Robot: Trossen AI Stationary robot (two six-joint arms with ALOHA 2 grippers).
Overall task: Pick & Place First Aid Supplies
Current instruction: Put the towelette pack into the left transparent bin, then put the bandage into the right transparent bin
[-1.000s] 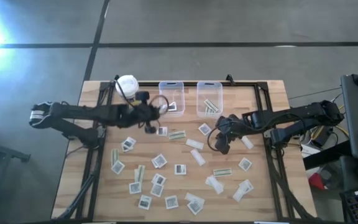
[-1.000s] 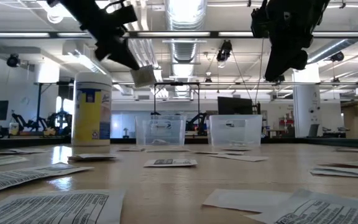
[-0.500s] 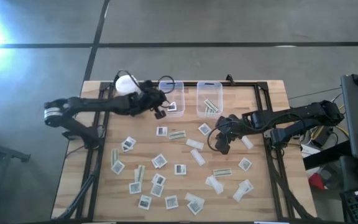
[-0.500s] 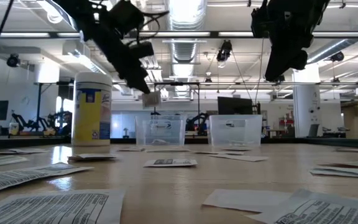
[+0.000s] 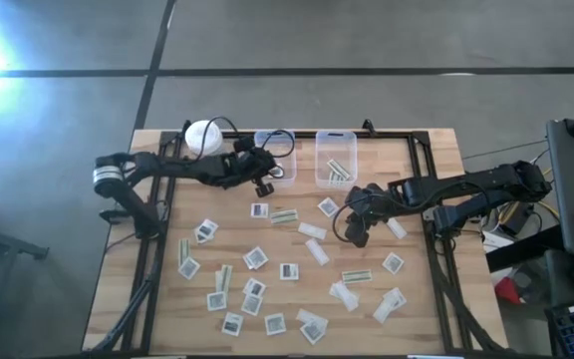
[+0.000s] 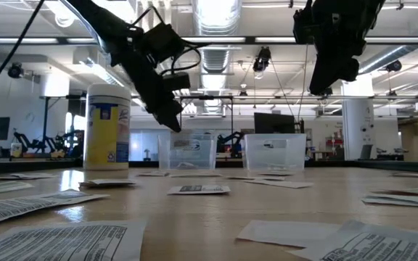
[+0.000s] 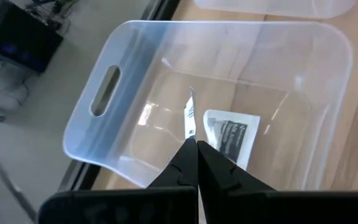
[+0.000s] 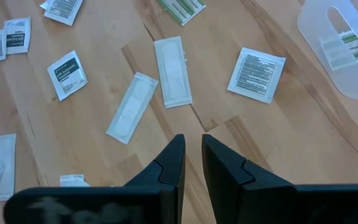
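My left gripper [image 5: 264, 178] hangs over the left clear bin [image 5: 275, 156], shut on a small white packet [image 7: 189, 115] that shows edge-on in the left wrist view. One square packet [image 7: 230, 138] lies flat on that bin's floor. Many white packets, squares and strips, lie scattered on the wooden table [image 5: 256, 257]. My right gripper [image 5: 355, 229] hovers above the table's right middle with a narrow gap between its fingers and nothing in it; a strip packet [image 8: 170, 70] lies below and ahead of it. My left gripper pinches the white packet by its lower edge [image 7: 191, 132] between its two fingertips. The fingers slant down from the table's left toward the bin. The packet stands up past the fingertips, lifted clear above the inside of the left bin.
The yellow container with a white lid [image 5: 203, 137] stands at the far left, close behind my left arm. The right clear bin [image 5: 336, 158] holds greenish strips [image 8: 347, 45]. A black frame [image 5: 417, 135] runs along the table's far and side edges.
My left gripper has carried the packet from above the table's middle toward the far edge and a little right, and has come down over the left bin. It has stayed shut on the packet. My right gripper has kept still.
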